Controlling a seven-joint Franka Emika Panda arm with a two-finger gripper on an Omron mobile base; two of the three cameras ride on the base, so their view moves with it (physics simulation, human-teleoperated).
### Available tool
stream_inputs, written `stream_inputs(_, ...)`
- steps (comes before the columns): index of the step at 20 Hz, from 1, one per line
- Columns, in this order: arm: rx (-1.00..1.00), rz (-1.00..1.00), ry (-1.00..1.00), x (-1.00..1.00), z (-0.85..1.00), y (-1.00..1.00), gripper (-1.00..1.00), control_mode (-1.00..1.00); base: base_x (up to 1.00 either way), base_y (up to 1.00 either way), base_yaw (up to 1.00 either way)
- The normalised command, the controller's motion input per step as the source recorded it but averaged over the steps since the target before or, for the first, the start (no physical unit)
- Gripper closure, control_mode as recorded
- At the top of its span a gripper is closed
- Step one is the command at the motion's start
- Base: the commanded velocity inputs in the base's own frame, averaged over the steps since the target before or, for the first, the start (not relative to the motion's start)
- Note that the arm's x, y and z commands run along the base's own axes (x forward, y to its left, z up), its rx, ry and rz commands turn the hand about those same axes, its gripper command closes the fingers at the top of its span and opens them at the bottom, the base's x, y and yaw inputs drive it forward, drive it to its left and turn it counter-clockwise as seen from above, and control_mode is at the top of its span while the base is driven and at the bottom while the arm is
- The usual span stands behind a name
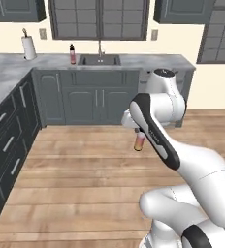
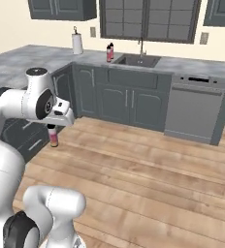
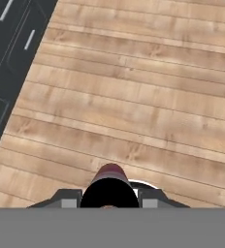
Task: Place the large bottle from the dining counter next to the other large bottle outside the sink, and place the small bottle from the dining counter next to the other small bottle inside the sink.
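The gripper (image 1: 138,134) is closed around a bottle (image 1: 138,142), which hangs upright below the hand over the wooden floor (image 1: 85,164), well short of the kitchen counter (image 2: 192,65). It looks like a rigid, light plastic bottle with a dark cap and pinkish body, so it should neither sag nor crush, though smooth walls could slip if the arm swings hard; the hold seems to sit near the cap end, but the wrist hides the contact, so that is uncertain. In the hand view the bottle's dark top (image 3: 109,186) sits between the finger tips. Whether it is the large or small one is hard to judge from here. A similar bottle (image 1: 72,54) stands on the counter just left of the sink (image 1: 99,60). The floor ahead is open; the counter edge, the faucet (image 1: 100,48) and the sink rim are the edges to clear on approach.
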Motion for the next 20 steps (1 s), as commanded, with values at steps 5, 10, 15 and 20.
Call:
stream_inputs(5,0.00,0.00,0.00,0.00,0.00,0.00,1.00,1.00,1.00,-0.69,0.00)
stream_inputs(10,0.00,0.00,0.00,0.00,0.00,0.00,1.00,1.00,1.00,-0.44,0.00)
stream_inputs(15,0.00,0.00,0.00,0.00,0.00,0.00,1.00,1.00,1.00,-0.18,0.00)
stream_inputs(20,0.00,0.00,0.00,0.00,0.00,0.00,1.00,1.00,1.00,-0.02,-0.06)
